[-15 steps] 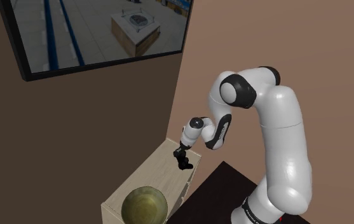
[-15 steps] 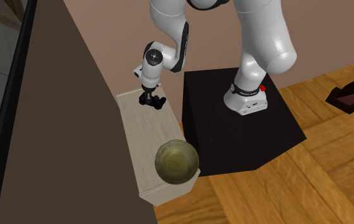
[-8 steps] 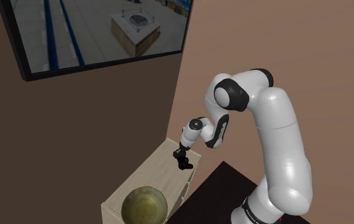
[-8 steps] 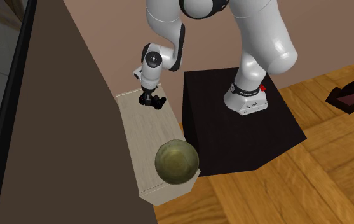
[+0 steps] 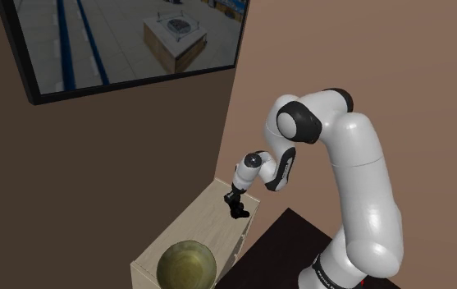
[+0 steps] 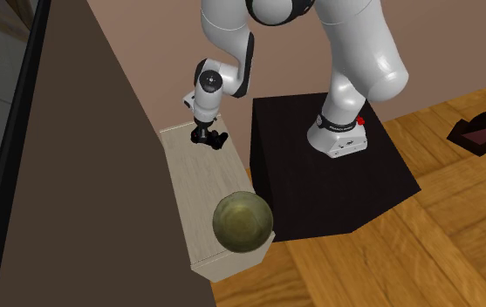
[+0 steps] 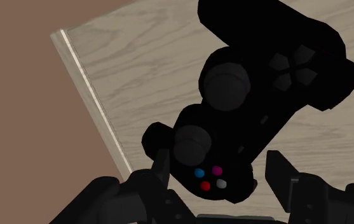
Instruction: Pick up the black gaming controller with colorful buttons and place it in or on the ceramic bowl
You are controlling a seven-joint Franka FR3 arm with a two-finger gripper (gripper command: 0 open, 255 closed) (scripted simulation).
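Arm (image 5: 358,181) has shifted slightly; jaws stand wide open astride the controller (image 7: 258,95).

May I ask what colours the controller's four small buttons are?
Blue, magenta, red and pale grey buttons, clearest in the wrist view.

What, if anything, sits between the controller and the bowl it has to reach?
Nothing visible. The controller lies at one end of the pale cabinet top, the bowl at the other, bare wood between them. The open gripper straddles the controller's handle.
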